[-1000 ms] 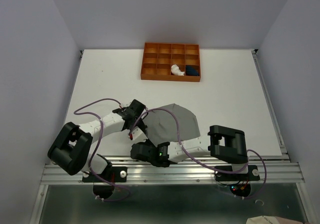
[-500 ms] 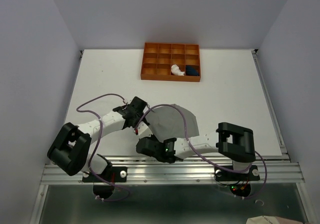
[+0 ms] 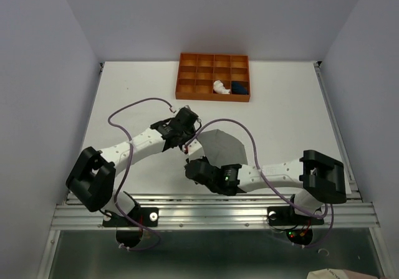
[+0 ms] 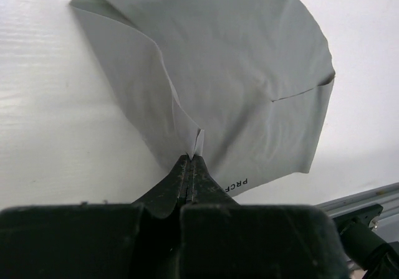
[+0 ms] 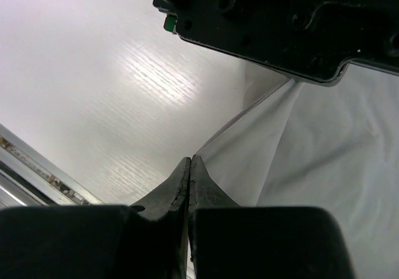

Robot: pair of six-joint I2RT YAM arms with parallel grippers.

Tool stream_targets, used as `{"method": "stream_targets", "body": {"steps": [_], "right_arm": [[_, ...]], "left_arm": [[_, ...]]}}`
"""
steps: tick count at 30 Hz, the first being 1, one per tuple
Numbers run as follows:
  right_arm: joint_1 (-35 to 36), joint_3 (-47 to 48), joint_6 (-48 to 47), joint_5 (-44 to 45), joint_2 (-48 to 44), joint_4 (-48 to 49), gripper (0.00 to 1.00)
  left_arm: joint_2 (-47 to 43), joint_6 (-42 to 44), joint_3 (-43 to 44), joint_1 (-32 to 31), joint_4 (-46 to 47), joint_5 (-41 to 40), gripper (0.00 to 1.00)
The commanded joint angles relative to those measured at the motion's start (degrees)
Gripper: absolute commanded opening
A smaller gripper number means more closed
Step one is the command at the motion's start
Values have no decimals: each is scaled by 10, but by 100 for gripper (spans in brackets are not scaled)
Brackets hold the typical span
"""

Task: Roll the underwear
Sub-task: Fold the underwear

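The grey underwear (image 3: 223, 145) lies partly lifted and folded on the white table near the front middle. My left gripper (image 3: 188, 143) is shut on a raised fold at its left side; the left wrist view shows the pinch (image 4: 192, 157) and the cloth (image 4: 249, 73) spreading beyond it. My right gripper (image 3: 192, 165) is shut at the cloth's near-left edge (image 5: 189, 160), with the grey cloth (image 5: 312, 167) to its right. The pale pink-white underwear (image 3: 219, 87) and the navy underwear (image 3: 240, 88) sit bunched in compartments of the orange tray.
The orange divided tray (image 3: 196, 73) stands at the back middle of the table. The metal rail (image 3: 212, 210) runs along the front edge. The left gripper's black body (image 5: 280, 23) hangs just above the right gripper. Purple cables loop over both arms.
Both grippers have moved to the right and slightly back, carrying the grey cloth's left side with them. The cloth now looks narrower and more bunched.
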Motion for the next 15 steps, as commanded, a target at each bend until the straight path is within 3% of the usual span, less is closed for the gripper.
{"method": "stream_targets", "body": {"steps": [1,15], "right_arm": [[-19,-33,34,5,-43,19,1],[-100,-133,106,-7,-178,-42,1]], "left_arm": [[41,36,59,-18,8,-16,0],[212,77,245,-69,-15,-6,0]]}}
